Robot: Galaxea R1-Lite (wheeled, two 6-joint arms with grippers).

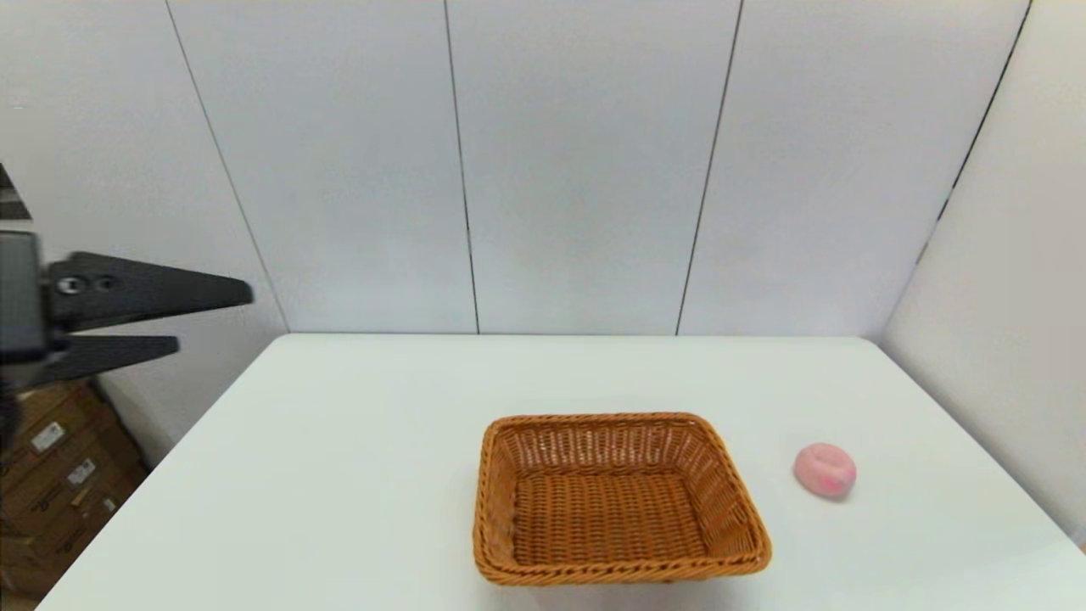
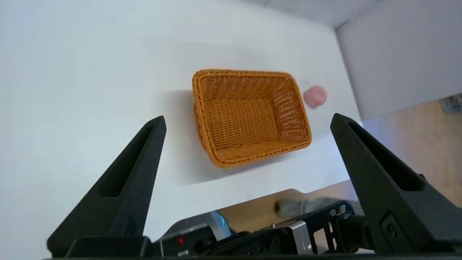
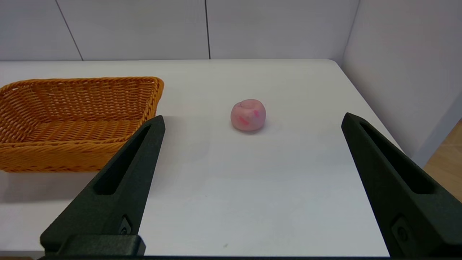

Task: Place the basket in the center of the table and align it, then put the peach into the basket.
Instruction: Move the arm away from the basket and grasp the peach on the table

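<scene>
The orange-brown wicker basket (image 1: pixel 501 509) stands empty on the white table (image 1: pixel 339 441), near the front edge and about mid-width, roughly square to that edge. To its right the pale-pink peach (image 1: pixel 825 471) rests on the tabletop, a short gap from the basket. My left gripper (image 1: pixel 214 318) hangs high off the table's left side, open and holding nothing. From its wrist view the left gripper (image 2: pixel 248 118) looks down on the basket (image 2: pixel 216 159) and the peach (image 2: pixel 315 96). My right gripper (image 3: pixel 253 117) is open, raised just short of the table's near edge, facing the peach (image 3: pixel 248 115) beside the basket (image 3: pixel 72 155).
White wall panels close off the table's back and right sides. Cardboard boxes (image 1: pixel 59 475) are stacked on the floor beyond the left edge. Parts of the robot's base (image 2: pixel 281 234) show below the table's near edge.
</scene>
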